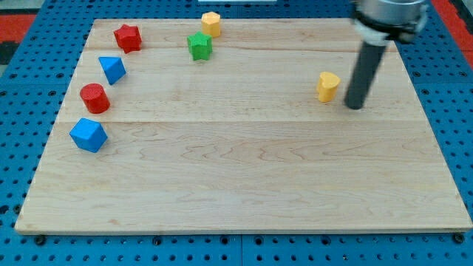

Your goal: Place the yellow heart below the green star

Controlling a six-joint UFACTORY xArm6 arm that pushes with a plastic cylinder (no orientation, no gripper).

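Pincer: none on this rig for you to read as wide, narrow or holding; the arm ends in a straight dark rod, and my tip [355, 106] sits on the wooden board [244, 185] at the view's right, holding nothing.

You find the tip just beside the yellow heart [328, 86], on the heart's right. A thin strip of bare wood seems to separate them; whether they touch, you cannot tell for certain.

Your other task block, the green star [199, 46], lies near the view's top, left of centre, well apart from the heart. Heart is to the right of the star and somewhat lower in the view, not under it.

Just beside the star, up and to its right, note a second yellow block [211, 23], shape unclear, close to the board's top edge.

On the view's left, you see four blocks in a loose column:
- red star [128, 37], uppermost
- blue block [112, 69], angular, below it
- red cylinder [94, 97], next down
- blue block [89, 135], larger looking, lowest

Board rests on a blue perforated surface [29, 74].
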